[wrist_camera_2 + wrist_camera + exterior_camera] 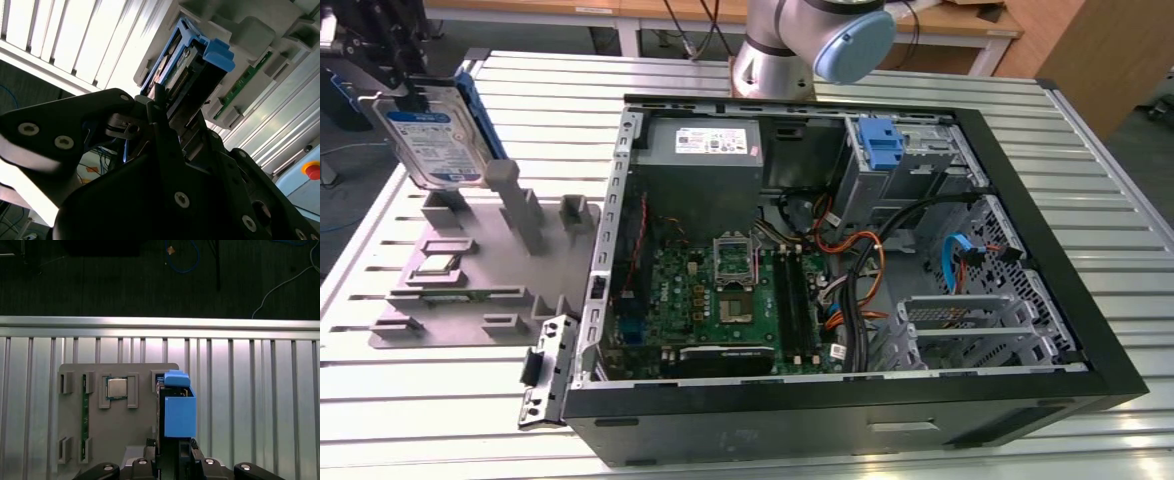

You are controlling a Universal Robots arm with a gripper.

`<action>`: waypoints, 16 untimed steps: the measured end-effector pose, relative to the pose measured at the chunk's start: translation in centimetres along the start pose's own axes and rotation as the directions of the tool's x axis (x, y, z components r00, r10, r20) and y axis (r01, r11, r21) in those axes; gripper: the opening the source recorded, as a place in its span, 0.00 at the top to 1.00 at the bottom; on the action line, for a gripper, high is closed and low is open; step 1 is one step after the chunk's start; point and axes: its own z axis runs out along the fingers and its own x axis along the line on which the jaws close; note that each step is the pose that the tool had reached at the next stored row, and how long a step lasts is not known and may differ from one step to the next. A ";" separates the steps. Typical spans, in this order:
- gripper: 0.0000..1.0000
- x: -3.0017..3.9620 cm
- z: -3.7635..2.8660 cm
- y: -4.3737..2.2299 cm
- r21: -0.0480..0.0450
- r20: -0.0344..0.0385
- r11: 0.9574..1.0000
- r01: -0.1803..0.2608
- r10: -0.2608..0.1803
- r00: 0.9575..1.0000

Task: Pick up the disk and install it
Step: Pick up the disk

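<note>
Jaws are closed on the top edge of the disk, a flat silver-metal hard drive with blue plastic rails, which the black gripper grasps from above. In the exterior view the arm's pale grey base stands behind the open black computer case, and the gripper hangs pointing downward at that view's far left. The drive stands nearly upright, slightly tilted, its lower edge just above the upstands of the grey moulded fixture plate on the ribbed aluminium table, well apart from the case. Its face carries a white-and-blue label; the print cannot be made out. A grey power supply box inside the case bears a white sticker, also unreadable.

In the first wrist view the gripper looks down along the drive's blue rail, with a square silver processor chip and a green memory stick seated in the plate beside it. In the second wrist view the fingers press against the drive.
</note>
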 end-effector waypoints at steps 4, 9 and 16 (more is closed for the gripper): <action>0.65 -0.02 -0.48 0.02 0.000 0.000 1.000 0.000 0.000 1.000; 0.65 -0.06 -1.49 0.07 0.000 0.000 1.000 0.000 0.000 1.000; 0.65 -0.12 -2.96 0.13 0.000 0.000 1.000 0.000 0.000 1.000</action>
